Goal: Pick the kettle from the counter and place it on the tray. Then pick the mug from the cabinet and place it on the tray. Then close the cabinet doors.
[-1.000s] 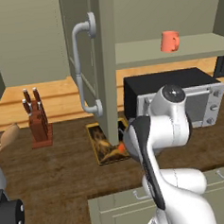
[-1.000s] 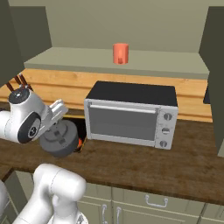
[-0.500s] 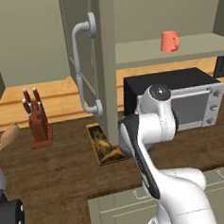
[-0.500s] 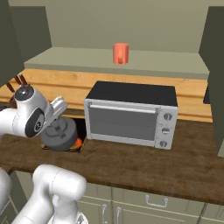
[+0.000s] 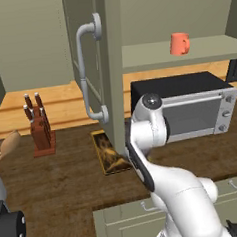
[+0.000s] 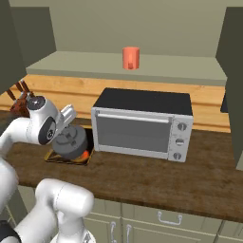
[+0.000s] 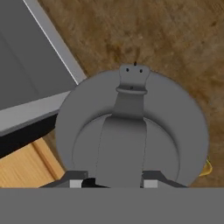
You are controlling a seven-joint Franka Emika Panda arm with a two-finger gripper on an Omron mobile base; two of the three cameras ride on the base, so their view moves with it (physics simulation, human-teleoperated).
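Observation:
The dark grey kettle [image 6: 71,141] hangs from my gripper [image 6: 68,127], which is shut on its dark grey arched handle. Seen from above, the kettle [image 7: 131,131] has the handle running down between the fingertips of the gripper [image 7: 113,181]. It sits over the right end of the tray [image 6: 60,157], and a yellow bit of rim [image 7: 206,167] peeks out from under it. I cannot tell whether kettle and tray touch. The tray [image 5: 109,153] lies on the dark counter [image 5: 55,185] below the open cabinet door [image 5: 85,22]. The salmon mug [image 5: 179,43] [image 6: 130,58] stands on the cabinet shelf [image 6: 95,64].
A toaster oven [image 6: 142,123] [image 5: 190,108] stands right of the tray, close to the kettle. A knife block [image 5: 40,130] sits at the back left. The door's curved bar handle [image 5: 84,72] juts out above the tray. Bare counter [image 6: 156,175] lies in front of the oven.
The arm's upper joints have swung left and upright. The kettle stayed in the grip and shifted slightly up and toward the oven.

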